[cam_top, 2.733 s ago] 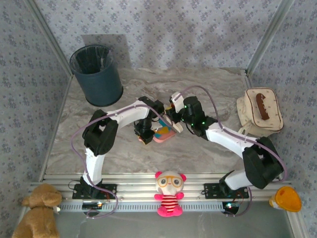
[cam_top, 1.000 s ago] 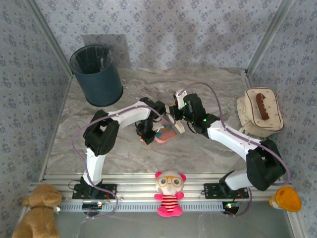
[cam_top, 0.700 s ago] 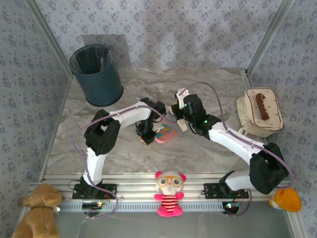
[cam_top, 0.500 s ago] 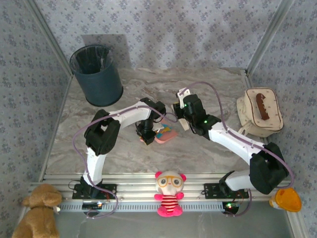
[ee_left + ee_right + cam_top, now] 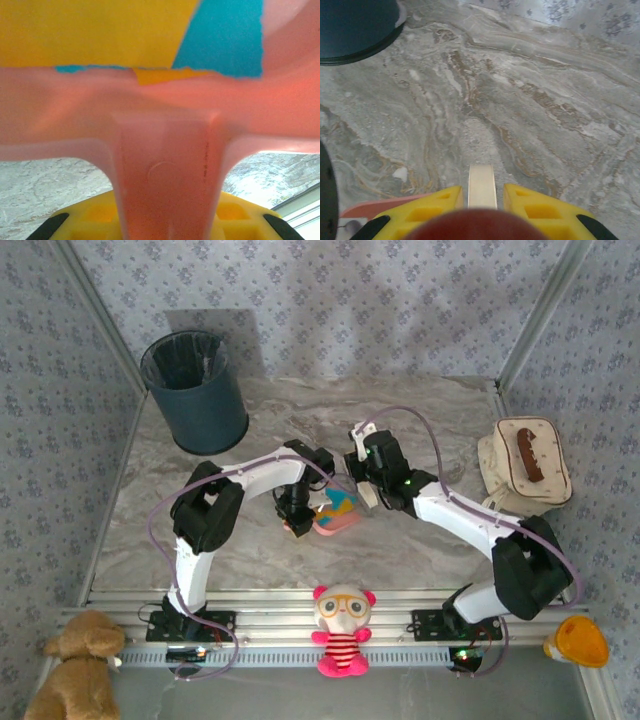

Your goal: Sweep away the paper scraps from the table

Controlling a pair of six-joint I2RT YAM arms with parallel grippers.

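A pink dustpan [image 5: 335, 515] rests on the table [image 5: 420, 550] at mid-table, with orange and cyan paper scraps [image 5: 341, 503] lying in it. My left gripper [image 5: 296, 512] is shut on the dustpan's handle [image 5: 165, 170], and in the left wrist view the scraps [image 5: 90, 30] lie in the pan just beyond it. My right gripper [image 5: 362, 480] hangs just right of the pan's mouth, shut on a cream brush [image 5: 482, 186] with a dark red handle [image 5: 480, 226]. A strip of the pink pan [image 5: 370, 206] shows at the lower left of the right wrist view.
A dark blue bin [image 5: 195, 390] stands at the back left, also seen as the bin [image 5: 355, 25] in the right wrist view. A cream bag [image 5: 525, 465] lies at the right. A pink plush toy [image 5: 342, 630], a brown teddy [image 5: 75, 670] and a yellow object [image 5: 580, 640] sit along the near rail.
My right gripper with the brush has drawn slightly back from the dustpan's mouth, so more of the scraps in the pan show. The left arm and dustpan have hardly moved.
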